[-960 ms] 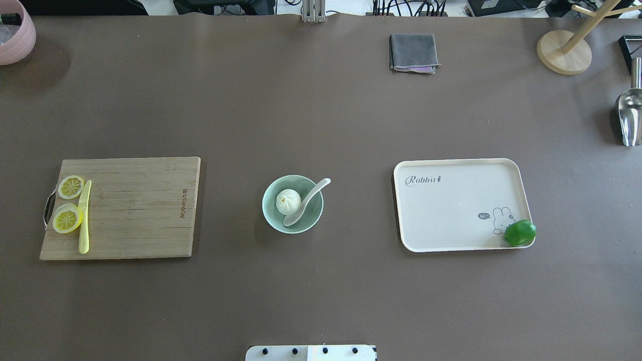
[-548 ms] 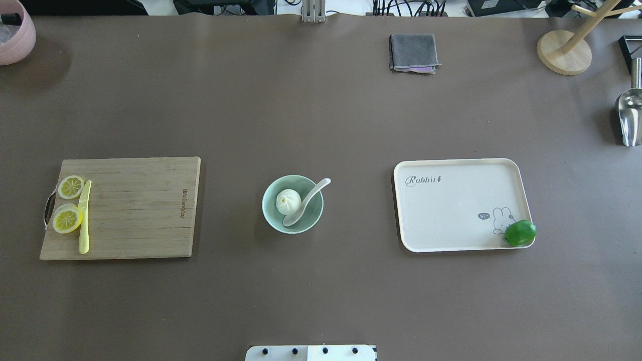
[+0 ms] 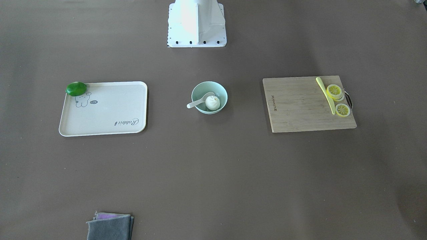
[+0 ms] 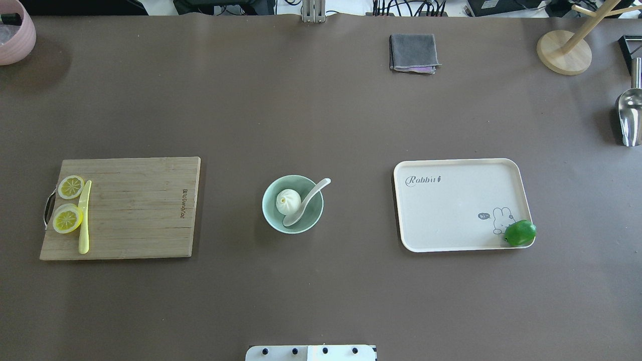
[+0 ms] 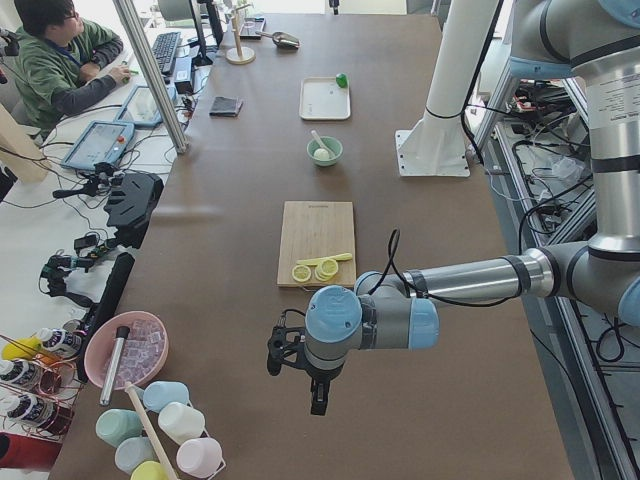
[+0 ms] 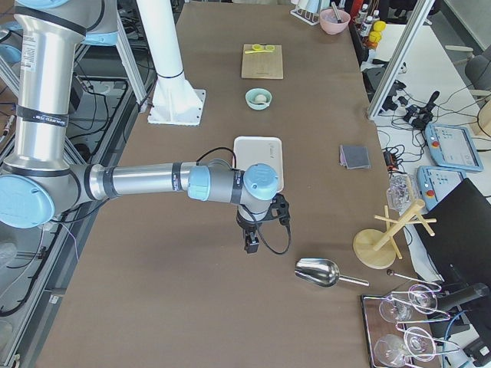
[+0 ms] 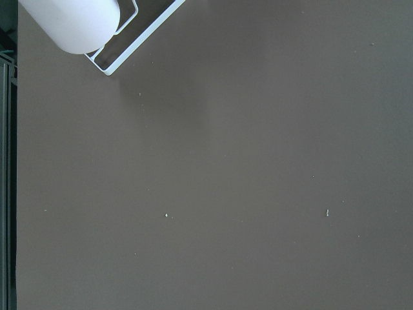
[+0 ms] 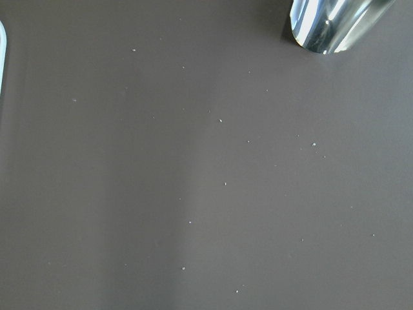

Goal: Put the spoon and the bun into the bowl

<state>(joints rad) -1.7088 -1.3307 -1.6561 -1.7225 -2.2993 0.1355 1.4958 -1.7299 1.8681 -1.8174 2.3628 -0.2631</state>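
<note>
The mint-green bowl [image 4: 268,210] stands at the table's middle, also in the front view [image 3: 209,84]. The white bun [image 4: 288,201] sits inside it on the left. The white spoon [image 4: 306,201] lies with its scoop in the bowl and its handle over the far-right rim. In the front view the bun [image 3: 212,102] and spoon [image 3: 196,102] show the same. Both grippers are far from the bowl, over bare table. The left gripper [image 5: 318,403] shows only in the left side view, the right gripper [image 6: 249,244] only in the right side view. I cannot tell whether either is open or shut.
A wooden cutting board [image 4: 135,205] with lemon slices [image 4: 67,218] and a yellow knife [image 4: 84,218] lies left of the bowl. A cream tray [image 4: 451,205] with a lime [image 4: 520,233] lies right. A grey cloth [image 4: 413,52], wooden stand [image 4: 564,52] and metal scoop [image 4: 629,113] stand farther back.
</note>
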